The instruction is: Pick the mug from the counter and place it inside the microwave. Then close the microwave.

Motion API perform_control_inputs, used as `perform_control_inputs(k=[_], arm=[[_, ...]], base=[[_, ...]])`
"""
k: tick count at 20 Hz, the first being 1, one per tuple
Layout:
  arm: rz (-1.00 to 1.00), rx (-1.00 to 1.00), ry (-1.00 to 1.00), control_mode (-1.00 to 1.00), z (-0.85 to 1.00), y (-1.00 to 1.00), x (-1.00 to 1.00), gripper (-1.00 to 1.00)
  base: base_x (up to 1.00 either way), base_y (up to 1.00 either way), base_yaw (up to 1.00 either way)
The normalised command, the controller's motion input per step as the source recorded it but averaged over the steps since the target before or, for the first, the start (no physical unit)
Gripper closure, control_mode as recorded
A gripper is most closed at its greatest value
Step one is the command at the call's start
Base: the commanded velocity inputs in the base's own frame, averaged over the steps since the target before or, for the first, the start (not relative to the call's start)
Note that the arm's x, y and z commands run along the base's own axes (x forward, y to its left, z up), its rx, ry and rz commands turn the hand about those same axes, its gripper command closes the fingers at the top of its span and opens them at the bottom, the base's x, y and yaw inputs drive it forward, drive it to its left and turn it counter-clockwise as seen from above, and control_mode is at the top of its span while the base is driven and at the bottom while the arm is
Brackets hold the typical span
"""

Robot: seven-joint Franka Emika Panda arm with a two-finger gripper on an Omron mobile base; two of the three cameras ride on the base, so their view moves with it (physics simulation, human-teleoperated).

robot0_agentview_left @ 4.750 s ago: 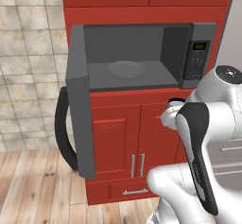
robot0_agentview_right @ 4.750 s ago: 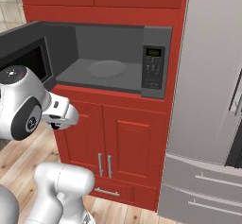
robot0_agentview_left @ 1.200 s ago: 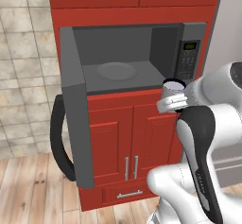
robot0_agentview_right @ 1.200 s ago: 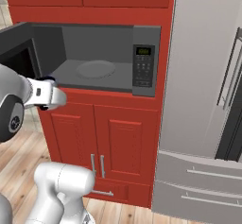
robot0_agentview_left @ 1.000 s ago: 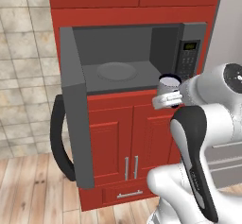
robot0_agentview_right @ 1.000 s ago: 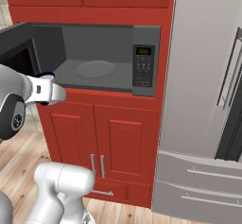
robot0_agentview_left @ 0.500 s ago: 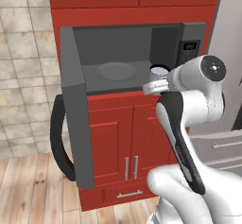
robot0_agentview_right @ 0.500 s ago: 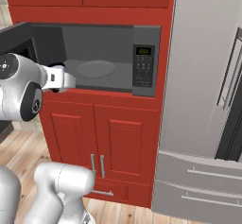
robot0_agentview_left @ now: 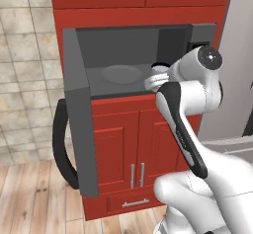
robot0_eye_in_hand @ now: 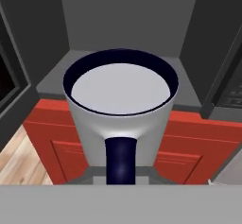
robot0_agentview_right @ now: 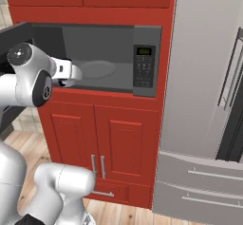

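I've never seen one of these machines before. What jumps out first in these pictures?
The white arm's gripper holds a pale mug at the mouth of the grey microwave, set into red cabinets. The microwave's door hangs wide open to the left, its thick black handle curving outward.

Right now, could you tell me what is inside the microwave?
Inside the microwave lies the round turntable, bare. The mug, held at the opening, hides part of the floor in the hand view.
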Motion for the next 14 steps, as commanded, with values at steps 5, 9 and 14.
perform_control_inputs(k=[5,9,14], arm=[[0.0,0.0,0.0,-1.0,-0.19,0.0,0.34,1.0],[0.0,0.0,0.0,-1.0,-0.15,0.0,0.37,1.0],[0.0,0.0,0.0,-1.0,-0.01,0.0,0.3,1.0]], base=[[0.0,0.0,0.0],[0.0,0.0,0.0],[0.0,0.0,0.0]])
